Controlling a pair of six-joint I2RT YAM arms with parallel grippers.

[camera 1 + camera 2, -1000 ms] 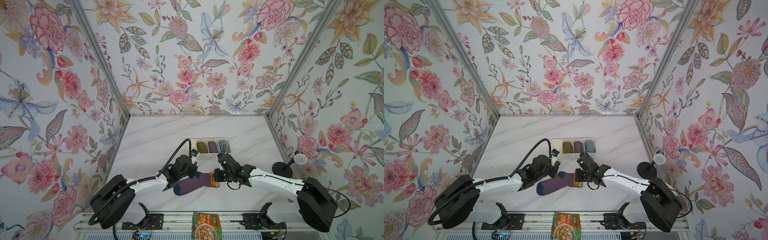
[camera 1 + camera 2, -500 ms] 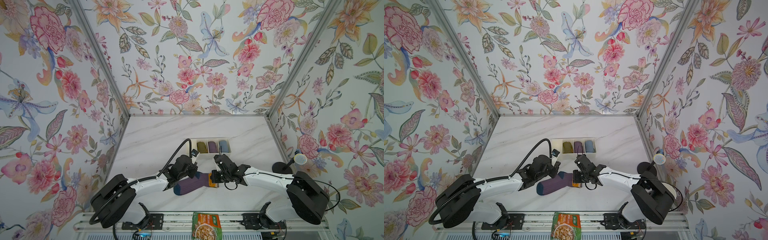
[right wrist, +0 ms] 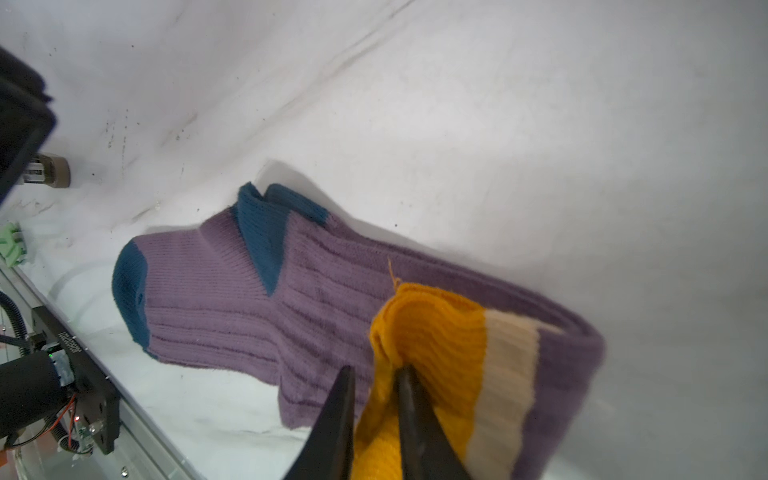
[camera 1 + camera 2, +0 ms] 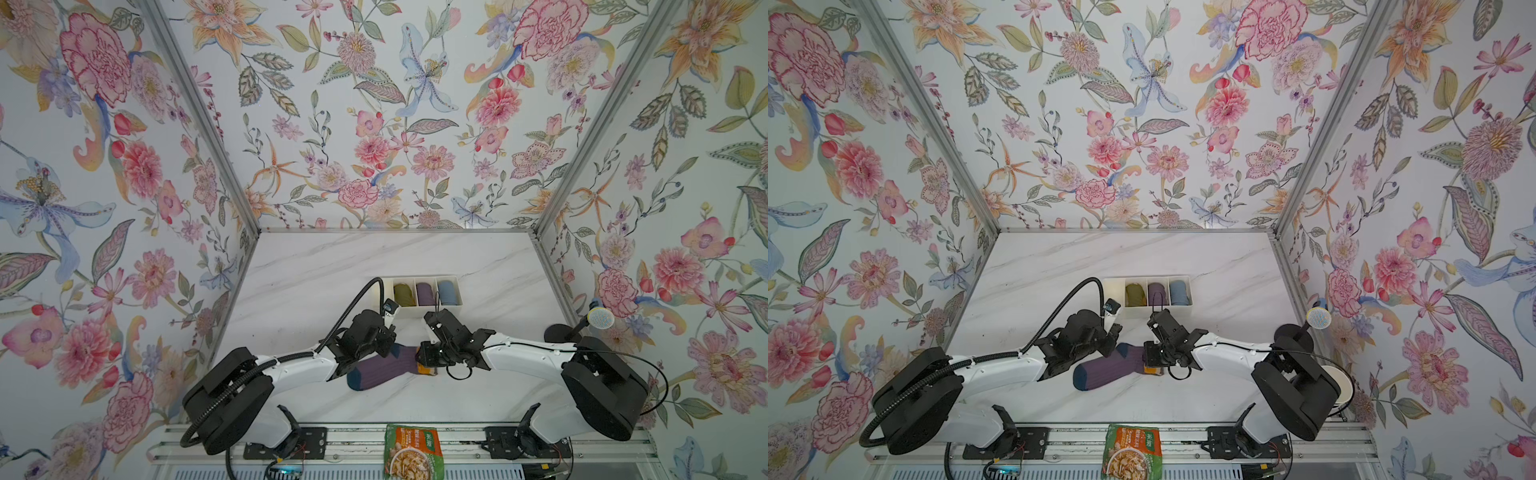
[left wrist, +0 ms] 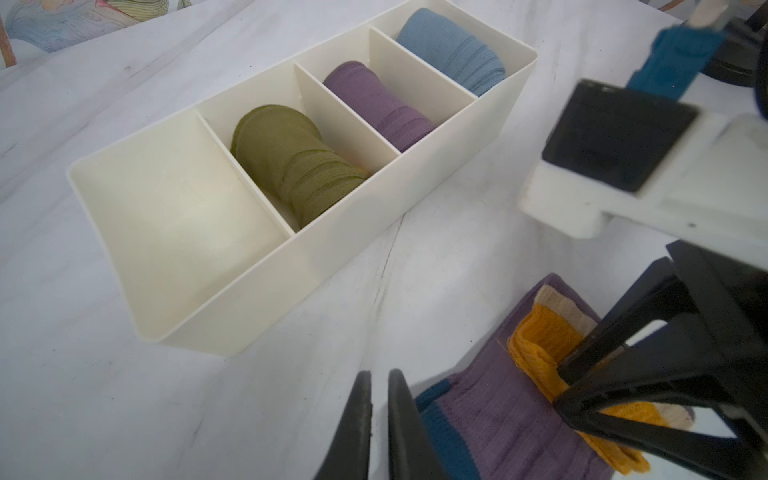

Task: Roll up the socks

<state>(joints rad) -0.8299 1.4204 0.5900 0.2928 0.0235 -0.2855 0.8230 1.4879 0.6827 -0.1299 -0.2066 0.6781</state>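
Observation:
The socks [image 4: 386,368] [image 4: 1113,370] lie flat on the marble table, purple and ribbed, with a navy toe and heel [image 3: 266,241]. The mustard-yellow cuff [image 3: 436,332] is folded back over the leg. My right gripper [image 3: 372,370] [image 4: 428,361] is letting go of that cuff, and yellow fabric fills the narrow gap between its jaws. My left gripper [image 5: 377,374] [image 4: 380,349] is shut on nothing. Its tips are above the table just beside the navy heel [image 5: 436,419].
A cream divided organizer [image 5: 249,291] [image 4: 419,309] stands just behind the grippers. It holds an olive roll [image 5: 291,166], a purple roll [image 5: 378,108] and a light blue roll [image 5: 453,50], and its end compartment [image 5: 178,220] is empty. A snack packet [image 4: 413,451] lies on the front rail.
My right gripper has moved a little leftward with the yellow cuff, folding it further over the sock's leg. The left arm has stayed where it was.

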